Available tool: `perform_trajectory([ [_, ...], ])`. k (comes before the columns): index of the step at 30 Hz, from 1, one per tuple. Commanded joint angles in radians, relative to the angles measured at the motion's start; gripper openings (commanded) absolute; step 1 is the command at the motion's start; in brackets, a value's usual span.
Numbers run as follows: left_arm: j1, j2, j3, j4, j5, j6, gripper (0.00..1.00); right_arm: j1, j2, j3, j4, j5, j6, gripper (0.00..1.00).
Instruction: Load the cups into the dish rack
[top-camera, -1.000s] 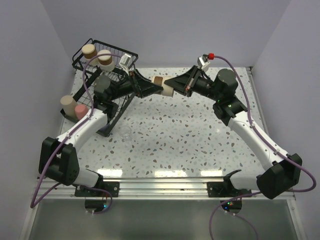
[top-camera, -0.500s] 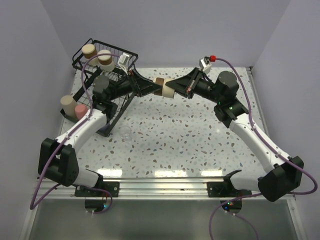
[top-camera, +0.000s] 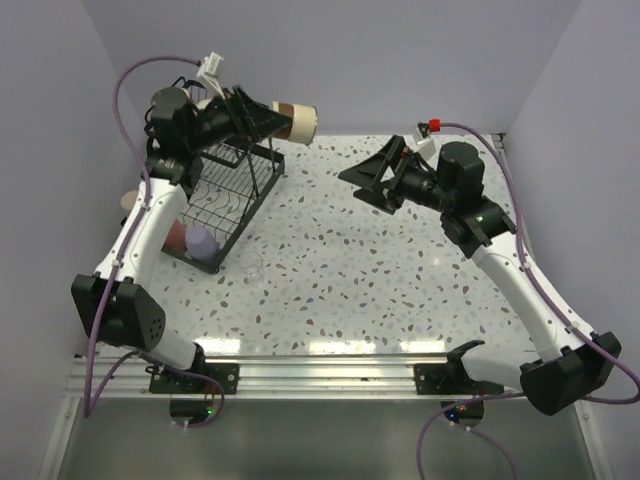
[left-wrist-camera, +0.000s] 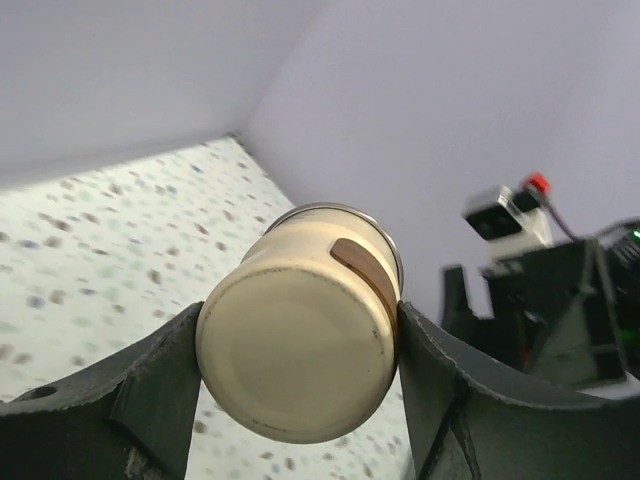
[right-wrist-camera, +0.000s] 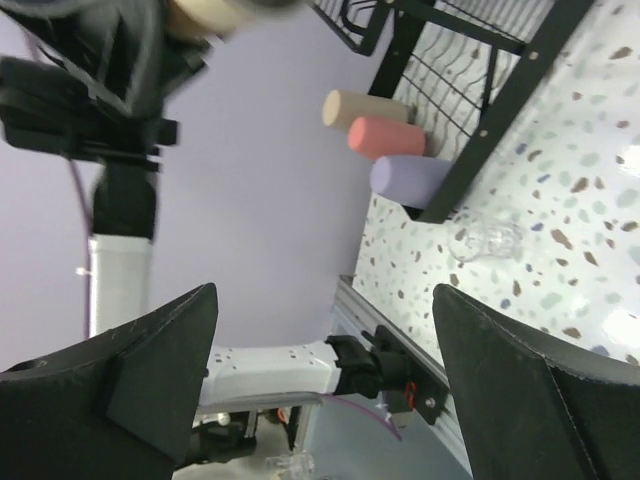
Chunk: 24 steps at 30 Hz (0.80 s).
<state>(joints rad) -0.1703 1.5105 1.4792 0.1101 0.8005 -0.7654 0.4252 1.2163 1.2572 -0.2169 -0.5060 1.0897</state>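
My left gripper (top-camera: 283, 121) is raised above the black wire dish rack (top-camera: 243, 190) and is shut on a cream cup with a brown band (top-camera: 299, 121). In the left wrist view that cup (left-wrist-camera: 300, 330) lies on its side, pinched between both fingers, base toward the camera. My right gripper (top-camera: 357, 183) hangs open and empty over the table's back middle, apart from the cup. In the rack's lower tier lie a tan cup (right-wrist-camera: 365, 108), a red-pink cup (right-wrist-camera: 390, 137) and a lavender cup (right-wrist-camera: 412, 176). A clear glass cup (right-wrist-camera: 487, 240) stands on the table beside the rack.
The rack stands at the table's back left, close to the left wall. The lavender cup (top-camera: 204, 243) and red-pink cup (top-camera: 178, 236) show under its basket. The clear glass (top-camera: 253, 268) stands just in front of the rack.
The right gripper has opened and let go of the cream cup. The left gripper has closed on it and carried it up and back, above the rack.
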Motion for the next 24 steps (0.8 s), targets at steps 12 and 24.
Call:
perform_trajectory([
  [12, 0.018, 0.149, 0.447, -0.624, -0.753, 0.583, 0.0, -0.017, -0.189, -0.189, -0.164, 0.058, -0.06, 0.9],
  [24, 0.018, 0.301, 0.619, -0.662, -0.922, 0.638, 0.0, -0.017, -0.156, -0.154, -0.21, 0.034, -0.1, 0.88],
])
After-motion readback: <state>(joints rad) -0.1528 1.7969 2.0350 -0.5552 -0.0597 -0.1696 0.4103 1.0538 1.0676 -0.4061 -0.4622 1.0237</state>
